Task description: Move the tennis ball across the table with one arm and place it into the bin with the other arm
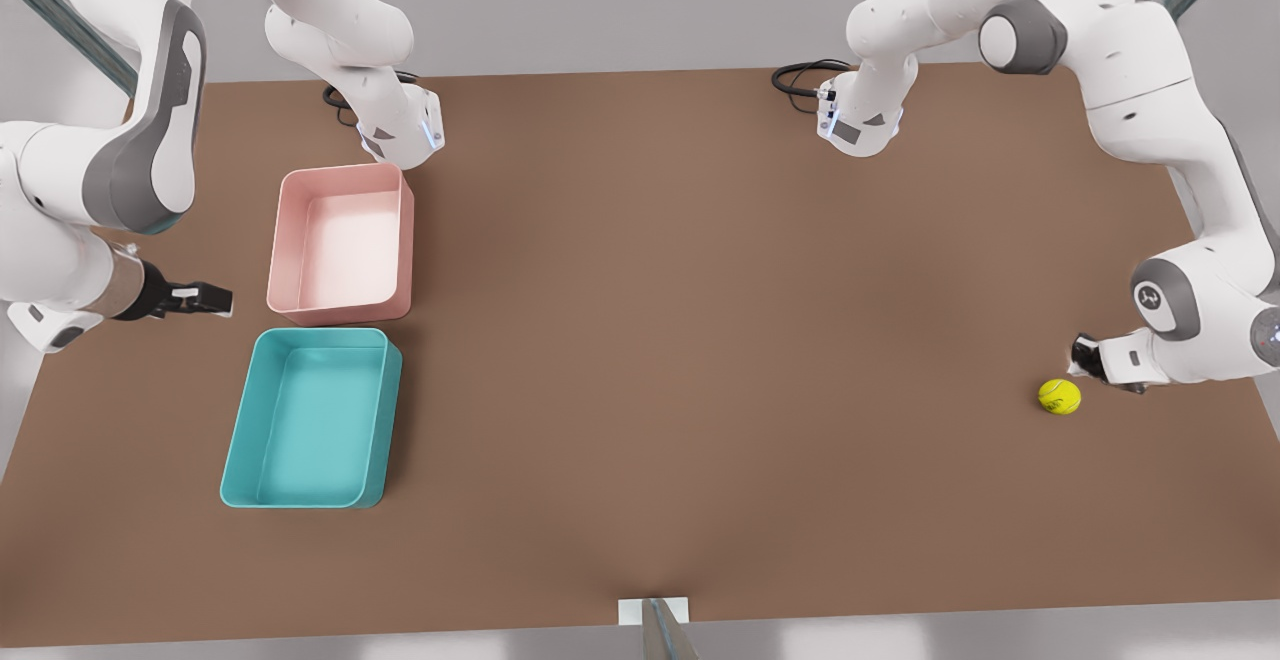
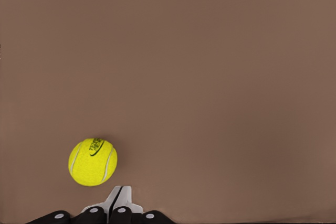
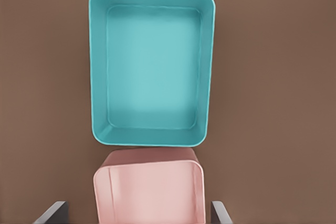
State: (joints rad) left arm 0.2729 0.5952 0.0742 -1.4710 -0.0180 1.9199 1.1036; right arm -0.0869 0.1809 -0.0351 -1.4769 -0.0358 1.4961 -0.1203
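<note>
Worktop (image 1: 660, 360): a broad brown matte surface that carries everything named below.

Bin (image 1: 310, 420): teal tray with low walls, nearest the front view's lower edge on its left side; nothing lies inside it. In my right wrist view it appears at (image 3: 152, 66).

Tennis ball (image 1: 1059, 397): yellow-green, resting on the worktop near the front view's right edge, well apart from the bin; seen again at (image 2: 93, 161), dark print facing up.

Left end effector (image 1: 1085, 357): mine, low over the worktop just beside the ball and not touching it; its fingers (image 2: 122, 199) are pressed together with no gap, holding nothing.

Right end effector (image 1: 205, 299): mine, at the front view's left, beside the two trays; its fingertips (image 3: 52, 212) stand wide apart, holding nothing, framing the pink tray.

Pink tray (image 1: 342, 245): just beyond the bin, close to it, likewise with nothing inside; also at (image 3: 149, 192).
</note>
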